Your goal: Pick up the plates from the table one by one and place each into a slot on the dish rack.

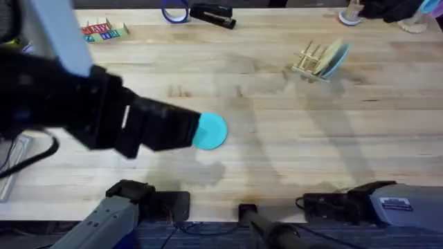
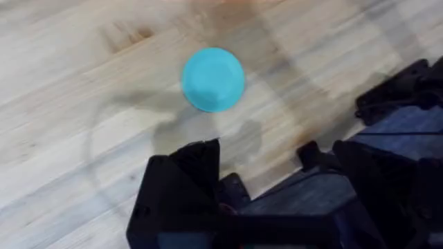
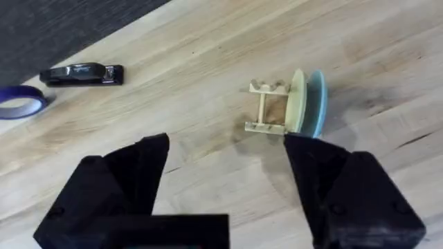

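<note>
Nearest, arm bases: we see both bases along the near edge of the bench (image 1: 277, 166), left at the lower left, right at the lower right.
Left arm: it rises large and dark across the left half of the overhead view, reaching toward the middle.
Left gripper (image 1: 190, 130): its tip sits at the edge of the turquoise plate in the overhead view; its fingers stand wide apart, and it has hold of nothing we can make out.
Turquoise plate (image 1: 211, 131): it lies flat on the bench, roughly mid-bench and left of centre; in the left wrist view it (image 2: 212, 79) rests apart from the black fingers.
Right gripper (image 3: 225, 183): its two black fingers stand wide apart and hold nothing, with the rack seen between them farther off.
Dish rack (image 1: 310, 61): it stands on the far right part of the bench, well apart from the turquoise plate.
Racked plates: a cream plate (image 3: 297, 102) and a blue plate (image 3: 317, 104) stand on edge together at one end of the rack.
Far edge: a coloured block set (image 1: 104, 30), a blue tape roll (image 1: 175, 12) and a black stapler (image 1: 213, 15).
</note>
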Motion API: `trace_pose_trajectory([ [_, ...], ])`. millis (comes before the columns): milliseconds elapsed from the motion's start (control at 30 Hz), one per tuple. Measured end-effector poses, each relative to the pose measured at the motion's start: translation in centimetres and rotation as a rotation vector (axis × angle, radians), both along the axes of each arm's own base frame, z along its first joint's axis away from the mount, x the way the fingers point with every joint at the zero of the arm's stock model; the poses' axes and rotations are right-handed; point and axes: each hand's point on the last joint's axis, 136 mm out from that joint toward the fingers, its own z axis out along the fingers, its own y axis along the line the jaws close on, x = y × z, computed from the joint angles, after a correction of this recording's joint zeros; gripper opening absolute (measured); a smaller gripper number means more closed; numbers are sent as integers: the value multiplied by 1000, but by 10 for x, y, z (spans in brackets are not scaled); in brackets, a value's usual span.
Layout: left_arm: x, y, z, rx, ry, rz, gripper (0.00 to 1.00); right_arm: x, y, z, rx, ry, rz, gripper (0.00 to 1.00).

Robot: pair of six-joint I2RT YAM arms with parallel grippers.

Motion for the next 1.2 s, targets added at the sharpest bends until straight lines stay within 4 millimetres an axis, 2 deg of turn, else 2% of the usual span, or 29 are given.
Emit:
trace_pose_trajectory([
  [133, 10, -12, -7, -41, 90, -27, 992, -1, 0, -1, -1, 5, 0, 995],
  [267, 8, -14, -10, -39, 114, -54, 993, -1, 0, -1, -14, 10, 13, 995],
  [567, 25, 7, -10, -59, 80, 44, 992, -1, 0, -1, -38, 14, 39, 996],
  [833, 42, 9, -32, -177, 192, 72, 993, -1, 0, -1, -42, 14, 43, 996],
  [933, 49, 8, -43, -212, 240, 60, 937, -1, 0, -1, -42, 15, 44, 996],
  [1000, 54, 6, -48, -229, 263, 45, 852, -1, 0, -1, -44, 15, 46, 996],
  [1067, 57, 5, -53, -244, 289, 34, 670, -1, 0, -1, -44, 15, 46, 996],
  [1133, 61, 4, -58, -252, 313, 27, 430, -1, 0, -1, -44, 15, 46, 995],
  [1200, 65, 4, -61, -262, 332, 23, 124, -1, 0, -1, -44, 15, 46, 996],
])
